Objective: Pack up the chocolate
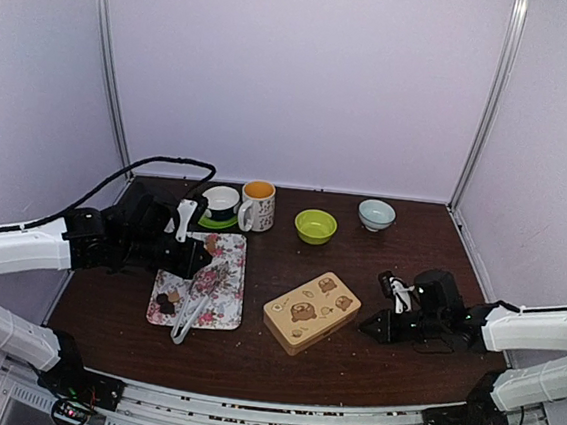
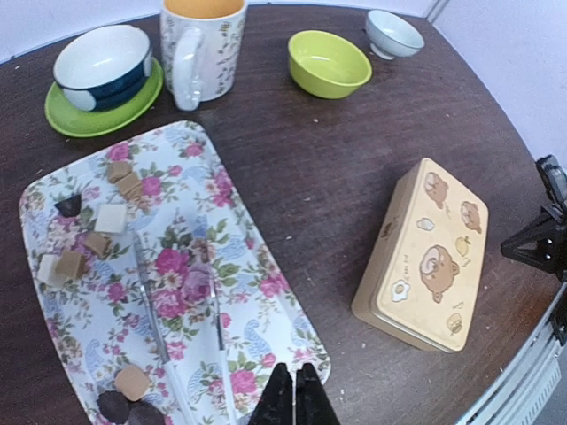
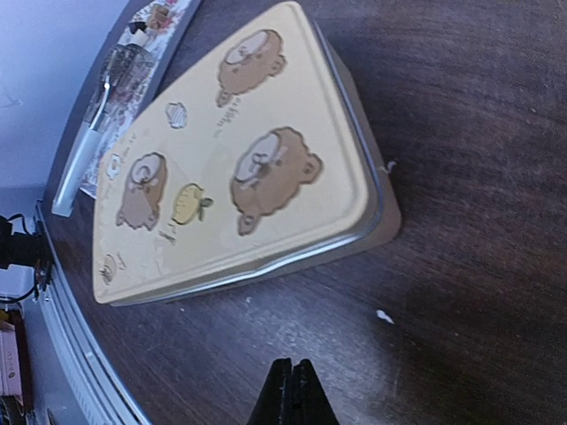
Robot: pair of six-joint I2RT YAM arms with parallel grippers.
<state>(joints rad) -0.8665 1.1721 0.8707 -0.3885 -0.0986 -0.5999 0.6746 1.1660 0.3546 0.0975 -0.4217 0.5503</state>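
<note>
The chocolate lies on a floral tray (image 2: pixel 266 292): several light-brown and pale blocks (image 2: pixel 111 217) at its left end, and a tan block with dark lumps (image 2: pixel 131 382) at its near end. In the top view only a few lumps (image 1: pixel 165 304) show on the tray (image 1: pixel 224 287); my left arm hides the others. Slim silver tongs (image 2: pixel 152 310) lie along the tray. A closed tan tin with bear prints (image 1: pixel 311 311) sits right of the tray. My left gripper (image 2: pixel 294 382) is shut and empty above the tray's edge (image 1: pixel 201 261). My right gripper (image 3: pixel 291 379) is shut and empty, just right of the tin (image 3: pixel 239 168).
At the back stand a blue-and-white cup on a green saucer (image 1: pixel 221 207), an orange-lined mug (image 1: pixel 257 206), a green bowl (image 1: pixel 315 226) and a pale bowl (image 1: pixel 377 214). The table's metal front rail (image 1: pixel 244 410) runs along the near edge.
</note>
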